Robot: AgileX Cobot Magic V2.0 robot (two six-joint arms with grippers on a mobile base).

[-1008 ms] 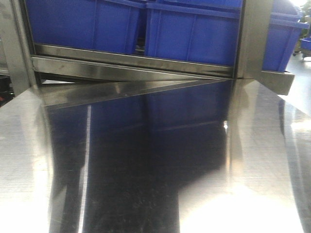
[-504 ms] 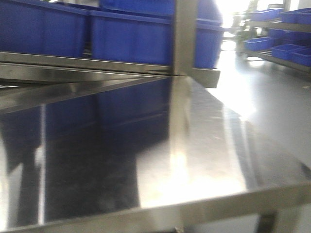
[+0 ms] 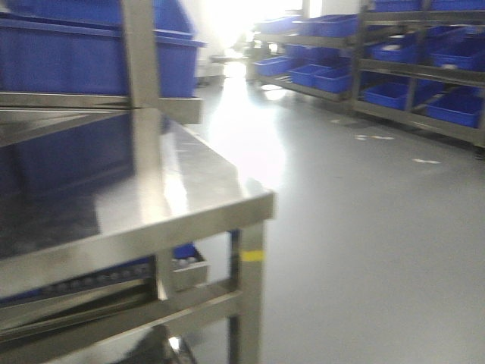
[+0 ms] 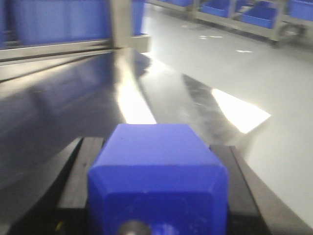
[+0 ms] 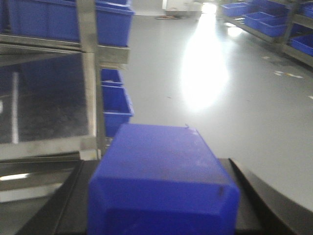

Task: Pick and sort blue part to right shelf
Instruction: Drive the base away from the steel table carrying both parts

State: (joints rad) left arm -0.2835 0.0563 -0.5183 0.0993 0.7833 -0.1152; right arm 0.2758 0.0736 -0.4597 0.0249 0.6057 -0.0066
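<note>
Your left end effector is pinching the blue part; its black fingers press on the left and right sides, and the part fills the gap between them; the part sticks out past the fingertips toward the worktop; a small dark round stub shows at its near end, at the bottom edge of the left wrist view; the shiny steel worktop lies under and ahead of it, not touching it.

Your right end effector is closed on a second blue block; dark fingers sit tight on both its sides; its top is flat and roughly rectangular; the worktop's edge lies ahead and to the left of this block, and the grey floor spreads out ahead and to the right; small blue crates sit low beside the worktop's leg.

In the front view the worktop fills the lower left; a steel rack with big blue crates stands at its back; a yellow mark is on the worktop's corner leg.

The right shelf stands across the floor at the right, with blue crates in rows; it is well apart from the blue part and from both end effectors.
</note>
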